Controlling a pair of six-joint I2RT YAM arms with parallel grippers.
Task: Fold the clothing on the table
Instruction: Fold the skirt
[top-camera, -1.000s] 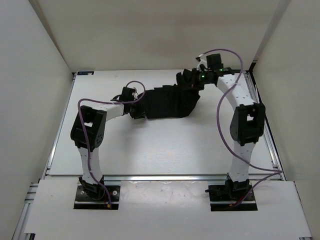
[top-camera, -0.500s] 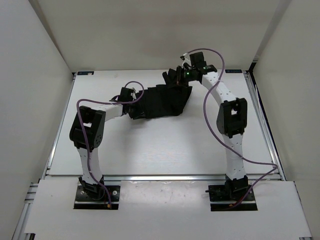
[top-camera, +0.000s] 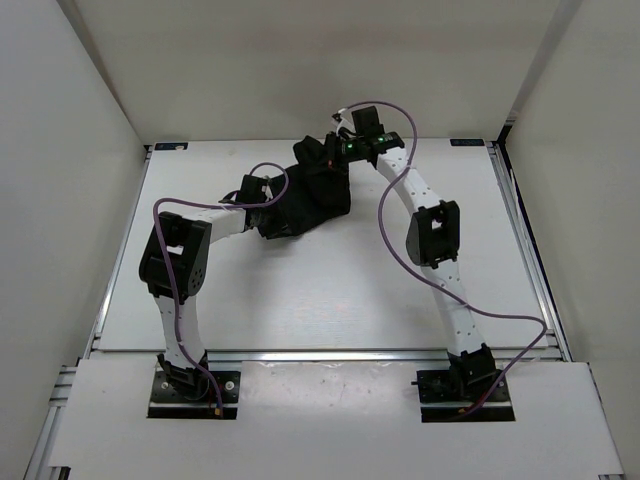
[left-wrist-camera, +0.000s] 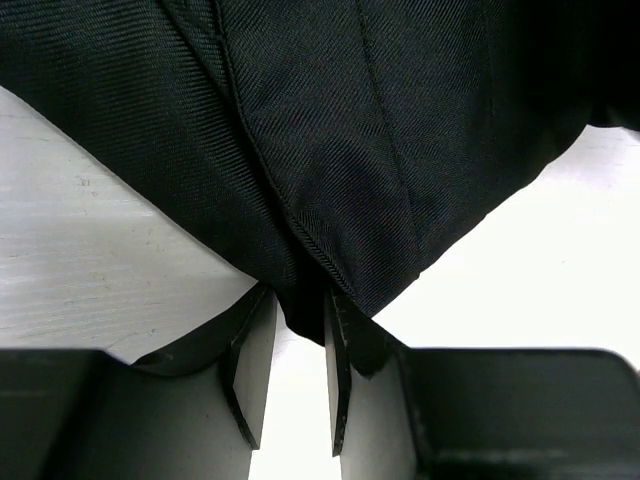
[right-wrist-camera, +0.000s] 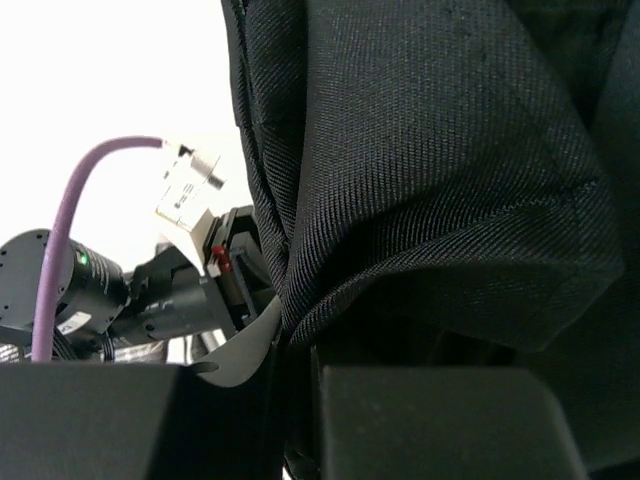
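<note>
- Both sets of jaws are closed on cloth. The left gripper (left-wrist-camera: 300, 305) pinches a pointed corner of the clothing (top-camera: 312, 200) between its two fingers. The right gripper (right-wrist-camera: 295, 350) is clamped on a thick bunch of the same black fabric, which hangs in heavy folds in front of its camera.
- The right gripper (top-camera: 326, 156) has moved in the last second. It was far out over the right rear of the table (top-camera: 300, 290) with the garment drawn out in a long dark strip. It has since swept leftward, carrying its end along.
- The left gripper (top-camera: 264, 200) has not budged and has kept its corner low, at the table, the whole time.
- As a result the clothing no longer lies stretched wide. It is gathered into a short, doubled-up mass at the rear middle of the table, between the two grippers, with the right-hand end lifted above the rest.
- To my eye this is the fold itself under way, with the right end brought over toward the held left end.
- The carried end is not yet laid down, so the fold looks unfinished. It probably has to be lowered onto the lower layer and released.
- Pleated fabric this soft may slump or bunch instead of landing flat.
</note>
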